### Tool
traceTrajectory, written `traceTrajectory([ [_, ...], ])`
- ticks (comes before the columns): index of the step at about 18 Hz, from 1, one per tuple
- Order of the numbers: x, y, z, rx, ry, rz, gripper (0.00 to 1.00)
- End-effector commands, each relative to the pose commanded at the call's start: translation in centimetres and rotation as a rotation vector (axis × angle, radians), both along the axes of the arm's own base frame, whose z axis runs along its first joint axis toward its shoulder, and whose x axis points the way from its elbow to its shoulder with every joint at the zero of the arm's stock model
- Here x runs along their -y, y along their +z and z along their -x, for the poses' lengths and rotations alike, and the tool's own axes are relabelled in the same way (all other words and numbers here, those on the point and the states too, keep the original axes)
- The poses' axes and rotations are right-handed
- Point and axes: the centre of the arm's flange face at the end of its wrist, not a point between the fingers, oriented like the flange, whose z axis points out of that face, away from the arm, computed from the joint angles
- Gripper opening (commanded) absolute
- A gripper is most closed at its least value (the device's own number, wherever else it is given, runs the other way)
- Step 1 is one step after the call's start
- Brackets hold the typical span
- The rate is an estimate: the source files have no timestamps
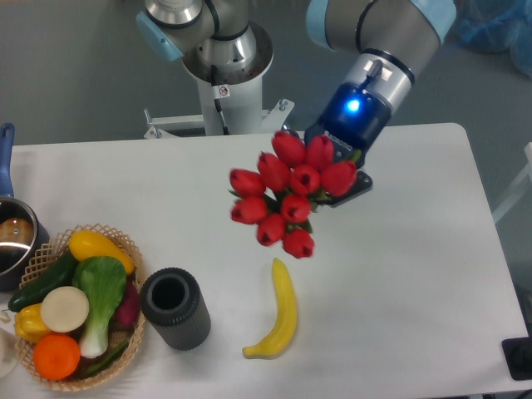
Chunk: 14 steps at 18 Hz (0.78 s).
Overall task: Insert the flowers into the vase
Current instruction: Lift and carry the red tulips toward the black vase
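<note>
The flowers (pixel 287 195), a bunch of red tulip buds, hang in the air over the middle of the table, tilted so the buds face the camera and left. My gripper (pixel 337 174) is shut on their stems, which are hidden behind the buds. The vase (pixel 174 307), a dark ribbed cylinder with its round mouth up, stands at the front left, well below and left of the flowers.
A yellow banana (pixel 279 312) lies on the white table (pixel 416 274) to the right of the vase. A wicker basket (pixel 79 303) of vegetables and fruit sits just left of the vase. A steel pot with a blue handle (pixel 10 229) is at the left edge.
</note>
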Motion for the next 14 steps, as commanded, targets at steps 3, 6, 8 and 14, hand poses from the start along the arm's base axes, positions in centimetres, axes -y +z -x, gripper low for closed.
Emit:
traceTrajectory([
  [3, -1.4, 0.2, -1.2, 0.007, -0.041, -0.021, 0.00],
  [6, -2.9, 1.2, -0.3, 0.005, -0.079, -0.076, 0.00],
  [8, -6.3, 0.9, -0.2, 0.015, -0.127, -0.080, 0.00],
  [14, -10.5, -2.1, -1.1, 0.074, -0.217, -0.118, 0.00],
])
